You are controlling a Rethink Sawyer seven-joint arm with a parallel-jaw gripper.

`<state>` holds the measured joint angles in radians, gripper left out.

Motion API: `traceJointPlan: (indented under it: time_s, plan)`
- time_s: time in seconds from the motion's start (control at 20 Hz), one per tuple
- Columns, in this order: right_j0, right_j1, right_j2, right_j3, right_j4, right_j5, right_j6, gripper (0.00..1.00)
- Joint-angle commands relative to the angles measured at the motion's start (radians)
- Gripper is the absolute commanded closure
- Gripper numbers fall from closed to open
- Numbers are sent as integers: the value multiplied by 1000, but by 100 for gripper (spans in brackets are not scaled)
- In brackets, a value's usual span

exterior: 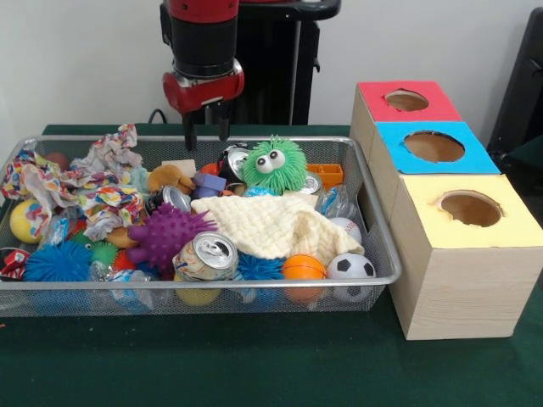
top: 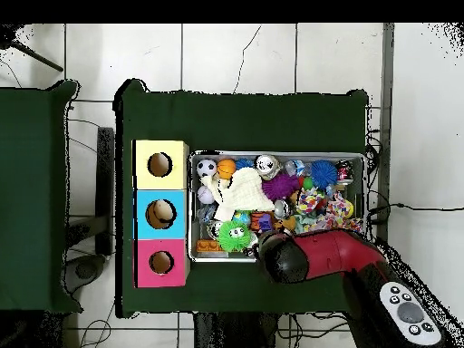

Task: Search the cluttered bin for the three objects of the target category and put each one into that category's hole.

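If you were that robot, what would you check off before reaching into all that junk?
1. Claw open: ok, its two fingers stand apart.
2. Claw empty: ok, nothing between the fingers.
3. Claw clear of the clutter: ok, it hangs above the far side of the wire bin.
4. Holes free: cannot tell; in the overhead view something seems to sit inside the blue box, while the red box and yellow box look clear.
5. Everything visible: not ok, the cream knitted cloth covers part of the pile.
6. Loose items stable: cannot tell; the soda can lies tilted atop others.
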<state>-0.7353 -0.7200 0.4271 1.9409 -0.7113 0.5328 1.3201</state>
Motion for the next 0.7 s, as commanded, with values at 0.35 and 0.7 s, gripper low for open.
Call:
traceJointPlan:
  time_s: [0.35, 0.7]
  plan:
    - [26, 79, 109, -144, 6, 140, -133, 0]
    - [20, 103, 126, -165, -1, 151, -150, 0]
